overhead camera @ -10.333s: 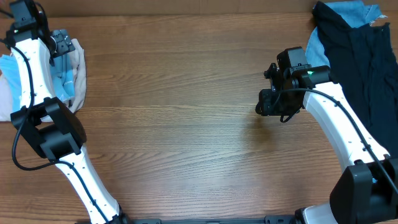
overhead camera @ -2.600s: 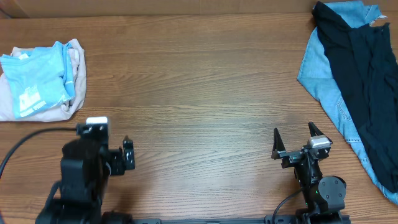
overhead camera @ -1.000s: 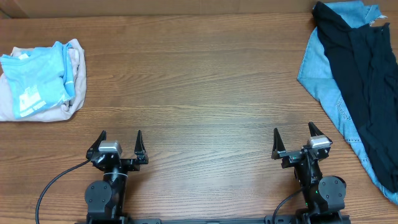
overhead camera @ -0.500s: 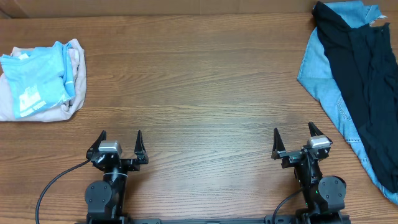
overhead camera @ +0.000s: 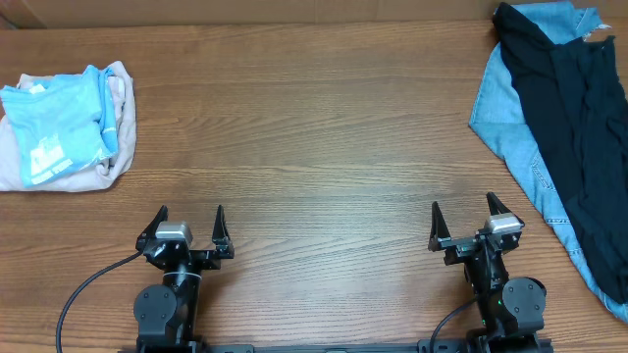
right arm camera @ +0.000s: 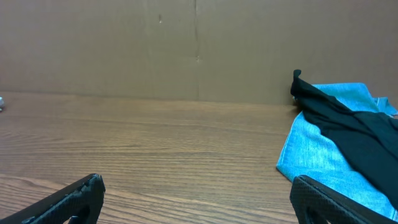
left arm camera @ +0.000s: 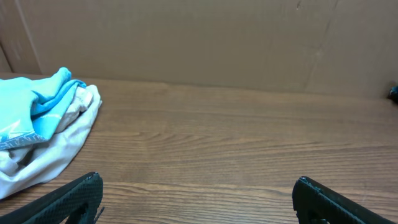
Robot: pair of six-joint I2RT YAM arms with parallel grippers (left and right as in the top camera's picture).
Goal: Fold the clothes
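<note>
The sky-blue T-shirt lay bunched in a compact bundle at the far-left edge of the table, resting on top of a beige garment that spread out beneath and around it. Pale lettering showed on its near fold, too small to read. The left end effector sat at the near edge with its fingers spread wide and nothing between them, well apart from the shirt. The right end effector was likewise wide open and empty at the near edge. At the far-right corner a blue denim garment lay spread, with a black garment draped over it. Bare wood separated both end effectors from either pile. A cardboard wall backed the table.
</note>
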